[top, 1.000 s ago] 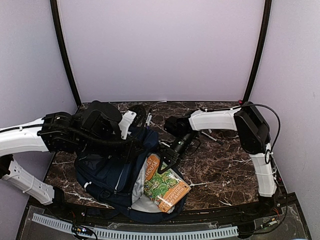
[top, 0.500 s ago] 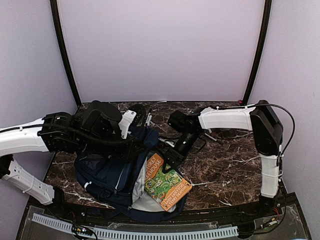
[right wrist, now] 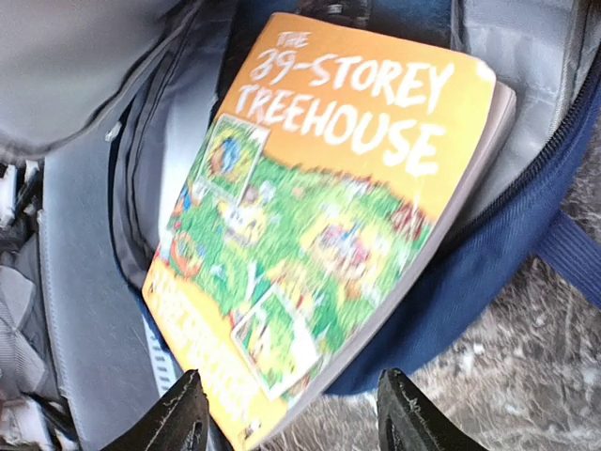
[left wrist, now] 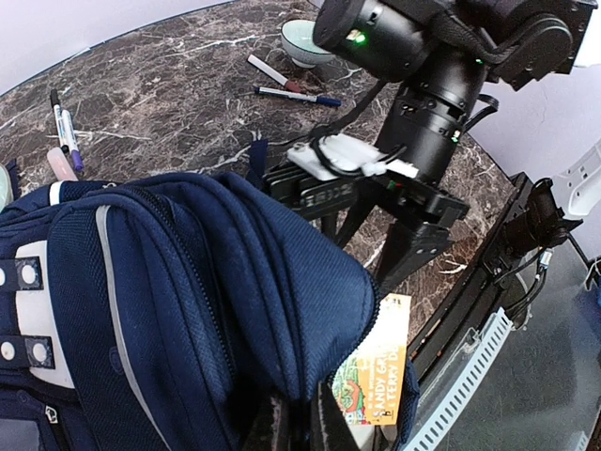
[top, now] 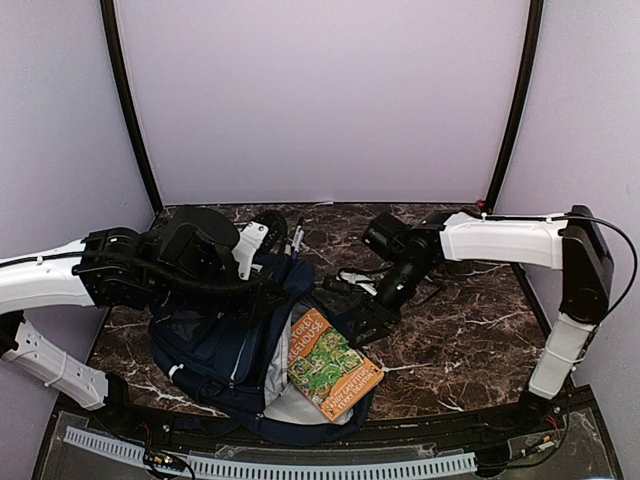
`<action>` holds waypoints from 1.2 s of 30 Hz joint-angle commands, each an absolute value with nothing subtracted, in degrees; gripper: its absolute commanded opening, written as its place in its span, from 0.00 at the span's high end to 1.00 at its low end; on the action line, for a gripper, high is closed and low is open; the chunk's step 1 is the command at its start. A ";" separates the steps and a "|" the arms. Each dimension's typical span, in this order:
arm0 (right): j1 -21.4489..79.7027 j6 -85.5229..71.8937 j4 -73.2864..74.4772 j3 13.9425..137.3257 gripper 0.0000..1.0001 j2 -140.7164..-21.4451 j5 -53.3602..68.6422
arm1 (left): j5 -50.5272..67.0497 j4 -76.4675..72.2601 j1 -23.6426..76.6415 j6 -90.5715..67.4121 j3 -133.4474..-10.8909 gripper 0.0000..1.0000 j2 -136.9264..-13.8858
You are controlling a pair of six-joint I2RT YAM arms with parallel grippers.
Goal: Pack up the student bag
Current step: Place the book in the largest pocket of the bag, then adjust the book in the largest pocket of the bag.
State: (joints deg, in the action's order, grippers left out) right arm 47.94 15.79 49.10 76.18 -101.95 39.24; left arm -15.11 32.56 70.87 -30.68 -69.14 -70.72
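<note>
The navy student bag (top: 215, 350) lies open at the table's near left, its grey lining showing. An orange and green book, "The 39-Storey Treehouse" (top: 330, 365), lies half inside the bag's mouth. My left gripper (top: 272, 295) is shut on the bag's upper flap and holds it lifted; in the left wrist view the navy fabric (left wrist: 188, 282) runs down between the fingers (left wrist: 305, 427), with the book's corner (left wrist: 380, 385) beside them. My right gripper (top: 362, 325) is open and empty just right of the book. In the right wrist view the gripper (right wrist: 296, 423) hovers over the book's (right wrist: 329, 207) lower edge.
Several pens (left wrist: 282, 80) and a small pale bowl (left wrist: 310, 39) lie on the marble table behind the bag. More markers (left wrist: 61, 122) lie at the far left. The right arm's wrist (left wrist: 423, 113) stands close over the bag's opening. The table's front rail (top: 300, 465) runs just below the bag.
My right arm has swung to the right and its open gripper has drawn back from the book. The book stays in the bag's mouth. The left gripper still holds the flap.
</note>
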 commanded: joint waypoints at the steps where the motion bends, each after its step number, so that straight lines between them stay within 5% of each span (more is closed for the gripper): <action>1: 47.70 24.08 49.84 71.98 0.38 -94.35 34.29 | -16.33 27.53 70.13 -29.62 -69.98 1.00 -69.59; 15: 52.27 36.23 51.68 62.57 0.34 -85.00 20.69 | -12.16 19.64 70.14 -32.62 -65.98 1.00 -72.11; 36: 60.56 32.07 38.27 64.23 0.22 -91.61 8.22 | -12.93 23.03 69.96 -31.76 -69.40 1.00 -72.33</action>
